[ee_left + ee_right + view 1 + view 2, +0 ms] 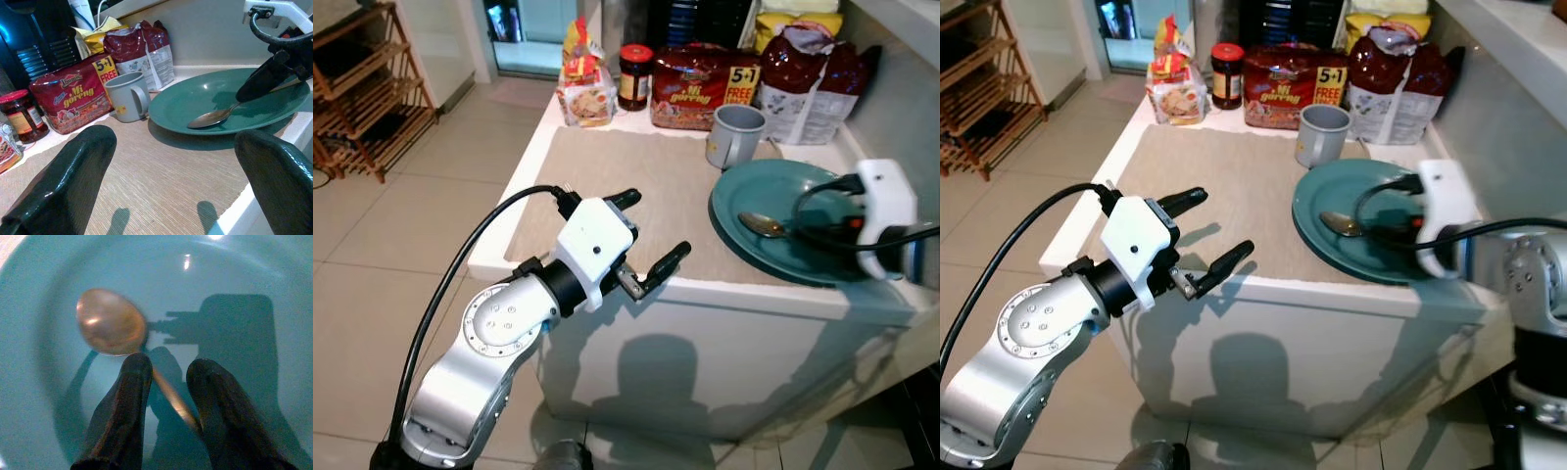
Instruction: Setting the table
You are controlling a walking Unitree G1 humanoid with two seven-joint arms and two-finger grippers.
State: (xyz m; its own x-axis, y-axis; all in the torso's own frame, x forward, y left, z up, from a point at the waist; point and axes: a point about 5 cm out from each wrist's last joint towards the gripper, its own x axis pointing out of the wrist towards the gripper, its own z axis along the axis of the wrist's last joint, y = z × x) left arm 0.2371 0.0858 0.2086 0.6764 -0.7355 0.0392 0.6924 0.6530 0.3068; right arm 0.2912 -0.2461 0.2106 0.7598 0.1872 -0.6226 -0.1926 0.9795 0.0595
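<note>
A teal plate (744, 191) lies on the white table's right side, partly on a beige placemat (607, 181). A metal spoon (763, 225) rests in the plate with its bowl pointing left. My right gripper (811, 232) hovers low over the plate. In the right wrist view its fingers (127, 401) are closed on the spoon's handle (168, 394), just behind the bowl. My left gripper (656, 225) hangs open over the table's front edge at the placemat, holding nothing. A grey mug (734, 135) stands upright just behind the plate.
Along the table's back edge stand a bread bag (585, 93), a red-lidded jar (634, 76), a noodle pack (700, 86) and a dark red bag (813, 83). A wall closes the right side. A wooden rack (362, 93) stands on the tiled floor at left.
</note>
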